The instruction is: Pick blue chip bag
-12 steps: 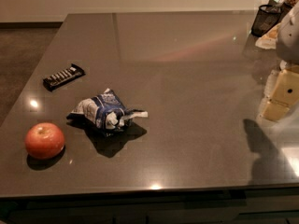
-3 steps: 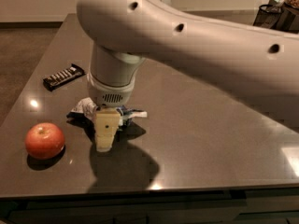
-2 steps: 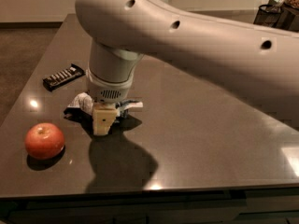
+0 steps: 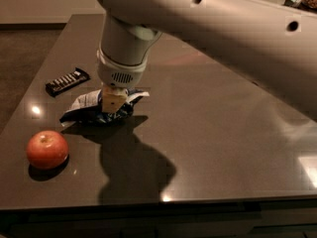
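The blue chip bag (image 4: pixel 88 109), a crumpled dark blue foil bag with white patches, is held just above the dark table (image 4: pixel 213 133) at the left of the middle. My gripper (image 4: pixel 113 101) comes down from the big white arm (image 4: pixel 208 24) and sits right on the bag's right half, covering part of it. The bag's left end sticks out from under the gripper.
A red apple (image 4: pixel 47 149) sits near the table's front left corner. A flat black candy bar (image 4: pixel 67 82) with white lettering lies behind the bag at the left edge. The arm's shadow falls in front of the bag.
My gripper has moved up and back with the bag. The bag has shifted slightly. The apple and candy bar have not moved.
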`<state>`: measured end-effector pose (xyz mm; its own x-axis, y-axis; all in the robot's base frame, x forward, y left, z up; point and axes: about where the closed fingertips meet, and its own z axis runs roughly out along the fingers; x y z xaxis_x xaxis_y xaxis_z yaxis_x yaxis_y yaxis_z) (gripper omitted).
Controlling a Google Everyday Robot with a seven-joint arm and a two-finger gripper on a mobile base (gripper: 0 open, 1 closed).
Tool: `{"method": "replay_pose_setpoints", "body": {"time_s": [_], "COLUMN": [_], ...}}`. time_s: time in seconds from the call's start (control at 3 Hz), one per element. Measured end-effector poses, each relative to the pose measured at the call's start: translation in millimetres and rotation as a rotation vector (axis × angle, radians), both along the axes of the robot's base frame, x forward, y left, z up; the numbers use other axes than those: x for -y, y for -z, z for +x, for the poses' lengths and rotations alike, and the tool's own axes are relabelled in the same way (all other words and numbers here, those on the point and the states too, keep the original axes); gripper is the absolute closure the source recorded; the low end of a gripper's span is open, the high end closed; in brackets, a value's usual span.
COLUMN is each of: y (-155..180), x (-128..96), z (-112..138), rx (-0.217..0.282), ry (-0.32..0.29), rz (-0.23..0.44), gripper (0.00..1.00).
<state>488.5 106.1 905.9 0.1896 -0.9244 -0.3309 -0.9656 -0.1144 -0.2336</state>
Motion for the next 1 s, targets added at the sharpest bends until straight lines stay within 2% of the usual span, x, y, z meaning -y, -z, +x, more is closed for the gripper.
{"method": "replay_pose_setpoints", "body": {"time_s": [0.33, 0.67, 1.0], "y": [-31.2, -74.2, -138.3], "x": [16.5, 33.4, 56.5], "z": [20.6, 29.6, 9.8], "rx": [0.015, 0.046, 0.106], "ry": [0.040, 0.056, 0.012], "rz": [0.054, 0.133, 0.232], "gripper": [1.00, 1.00, 1.00]}}
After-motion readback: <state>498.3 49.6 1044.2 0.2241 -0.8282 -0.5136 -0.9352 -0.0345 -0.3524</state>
